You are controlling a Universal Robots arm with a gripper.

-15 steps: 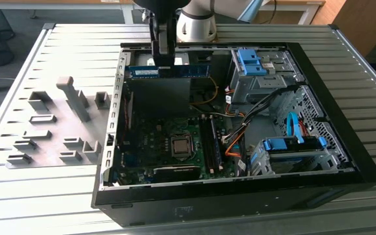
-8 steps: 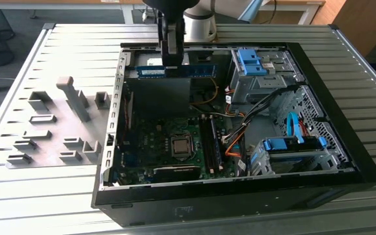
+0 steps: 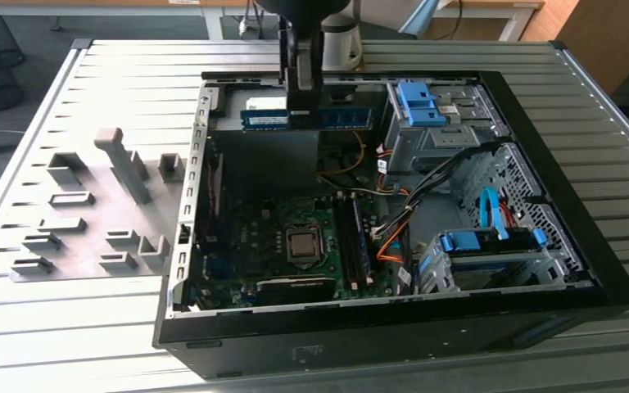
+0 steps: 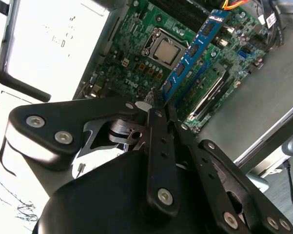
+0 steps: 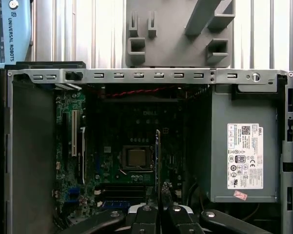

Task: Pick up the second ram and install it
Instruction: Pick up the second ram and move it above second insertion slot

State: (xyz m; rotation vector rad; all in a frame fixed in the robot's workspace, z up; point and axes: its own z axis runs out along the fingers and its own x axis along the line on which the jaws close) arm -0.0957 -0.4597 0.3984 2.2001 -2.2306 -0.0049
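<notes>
**Ram held over the open case.** The ram [image 3: 347,116] is a thin blue board that hangs level in the air over the far part of the case [image 3: 609,278], clear of the motherboard [image 3: 249,237] and not seated. The pincer [image 3: 304,105] is clamped on it near mid-length, with both ends standing free to either side. In the second wrist view the fingers [image 4: 158,126] press the two flat faces, and the stick runs out past the processor [image 4: 163,48]. In the first wrist view it shows edge-on as a narrow line just beside the processor.

The long memory slots [image 3: 355,237] lie to the exterior view's right of the processor. Gray holder blocks [image 3: 118,164] stand on the slatted surface [image 3: 74,327], outside the case on the exterior view's left.

Handling, as judged: the stick is light and stiff, but brittle under bending or twisting. It is best held by its faces at mid-length, away from the contact edge and the chips. The thin board may slip or tilt if the clamp sits off-centre.
</notes>
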